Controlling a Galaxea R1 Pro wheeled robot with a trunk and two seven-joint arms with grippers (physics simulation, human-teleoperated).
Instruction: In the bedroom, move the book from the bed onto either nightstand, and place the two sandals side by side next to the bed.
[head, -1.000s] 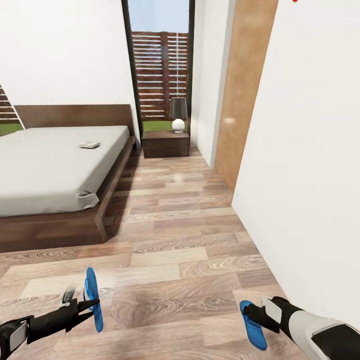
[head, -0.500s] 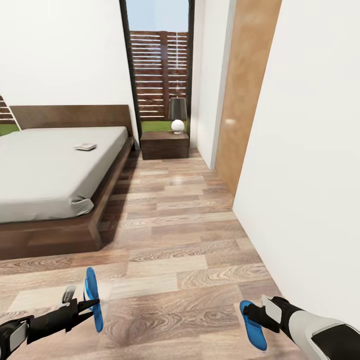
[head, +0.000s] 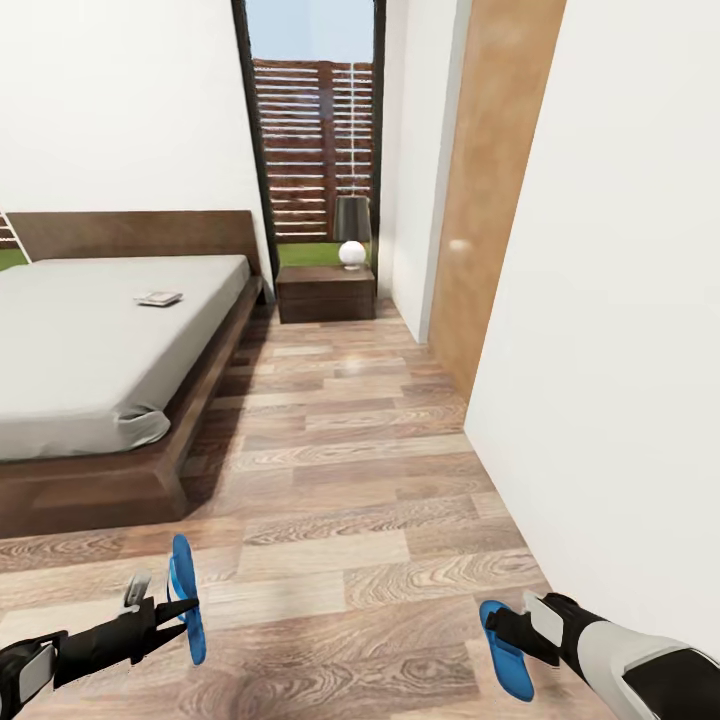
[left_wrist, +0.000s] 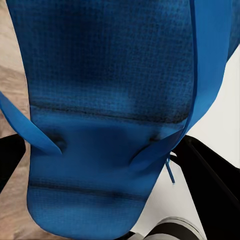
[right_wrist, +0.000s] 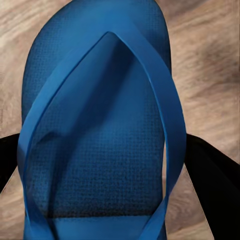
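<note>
Rolling nearer the bed (head: 100, 360); left gripper (head: 175, 607) and right gripper (head: 500, 632) each clamp a sandal (head: 183, 598), placement pending.

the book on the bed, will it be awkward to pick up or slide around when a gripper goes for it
The book looks thin and lies flat on the mattress, so fingers probably cannot get under an edge easily. The soft surface may give under pressure, which could help a pinch. It seems small and likely light, so a push would probably shift it rather than tip it.
</note>
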